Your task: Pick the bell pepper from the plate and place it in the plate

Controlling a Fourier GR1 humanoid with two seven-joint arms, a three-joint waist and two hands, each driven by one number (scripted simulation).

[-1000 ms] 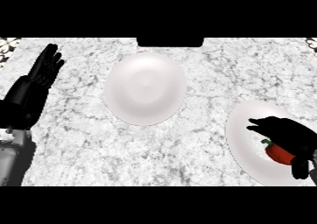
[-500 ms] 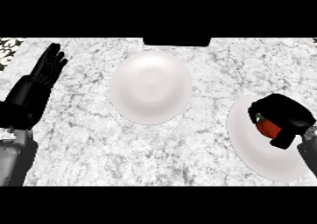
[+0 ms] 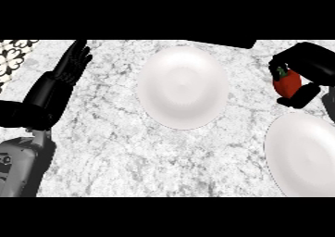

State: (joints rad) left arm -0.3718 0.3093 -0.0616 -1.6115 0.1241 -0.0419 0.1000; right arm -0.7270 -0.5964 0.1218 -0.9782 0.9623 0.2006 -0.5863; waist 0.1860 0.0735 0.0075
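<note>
The right hand point(image 3: 317, 65) is hanging close to the view's right edge, over the marble counter point(image 3: 129, 152). A strip of bare counter is lying open to its left, between it and the nearer rim of one white plate point(image 3: 183, 88). A second white plate point(image 3: 307, 157) is sitting just below the hand, running off the right edge; neither plate is carrying anything. The right hand's fingers and thumb are curling round the red bell pepper point(image 3: 287, 83), holding it clear of both plates, green stem upward. Far to the left, the left hand point(image 3: 58, 81) is resting open with its fingers straight and pointing up, touching nothing, with wide bare counter between it and the plates.
</note>
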